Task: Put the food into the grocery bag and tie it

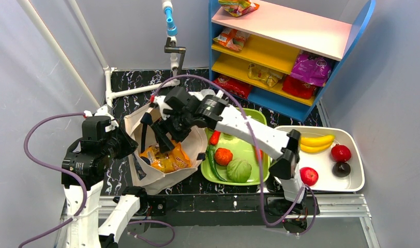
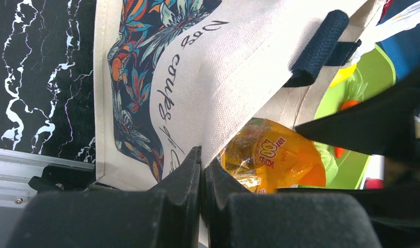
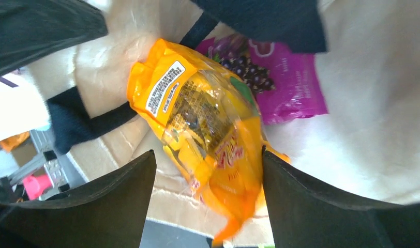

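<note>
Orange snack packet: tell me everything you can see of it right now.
The orange snack packet is shiny, crinkly orange-yellow film with a clear window and a white printed label. It lies tilted inside the open cream tote bag, partly over the purple packet and a dark handle strap. The right end effector hangs above it, jaws open either side. The packet's lower end is blurred.

The overhead view is bright and evenly lit, with only soft shadows. In the right wrist view, the orange-yellow snack packet (image 3: 208,129) between the right end effector's (image 3: 208,151) fingers (image 3: 120,201) is motion-smeared at its lower end, with white glare on its film. Those fingers are dark, unfocused shapes. The left end effector's (image 2: 201,161) fingers (image 2: 182,181) blur near the lens, while the grocery bag (image 2: 223,77) beyond them is sharp.
</note>
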Robot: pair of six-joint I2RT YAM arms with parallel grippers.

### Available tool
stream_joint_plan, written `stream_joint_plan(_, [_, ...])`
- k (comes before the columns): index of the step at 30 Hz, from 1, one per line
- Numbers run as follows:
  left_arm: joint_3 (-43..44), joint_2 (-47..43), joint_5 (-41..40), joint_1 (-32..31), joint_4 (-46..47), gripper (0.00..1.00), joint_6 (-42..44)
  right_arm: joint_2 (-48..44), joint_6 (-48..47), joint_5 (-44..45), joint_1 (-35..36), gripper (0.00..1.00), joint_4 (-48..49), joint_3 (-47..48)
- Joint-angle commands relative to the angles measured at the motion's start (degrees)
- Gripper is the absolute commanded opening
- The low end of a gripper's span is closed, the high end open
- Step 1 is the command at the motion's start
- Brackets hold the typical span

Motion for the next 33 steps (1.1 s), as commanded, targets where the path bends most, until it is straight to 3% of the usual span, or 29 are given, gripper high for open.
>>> stream_joint_plan(1, [2.36, -1.04, 0.9, -0.33, -0.97, 0.0, -0.16, -11.07, -0.27, 6.83, -3.6, 0.8, 3.38, -3.22])
stream_joint_plan(10, [1.96, -0.86, 1.54, -0.33, -0.63, 0.0, 0.29, -28.51, 7.52, 8.88, -15.84, 0.78, 13.8, -33.39])
stream_joint_plan(17, [1.66, -0.93, 2.22, -0.37, -0.74, 0.0, 0.34, -33.83, 12.38, 5.59, -18.47, 0.76, 25.62, -50.32])
stream_joint_plan(22, [2.11, -0.65, 2.46, -0.33, -0.95, 0.0, 0.42, -30.32, 13.84, 3.62, -18.53, 0.75, 30.12, -54.13])
stream_joint_plan(33, [2.87, -0.92, 2.19, -0.33, -1.84, 0.0, 0.68, -21.48, 14.61, 0.43, -19.85, 0.69, 34.74, -53.31])
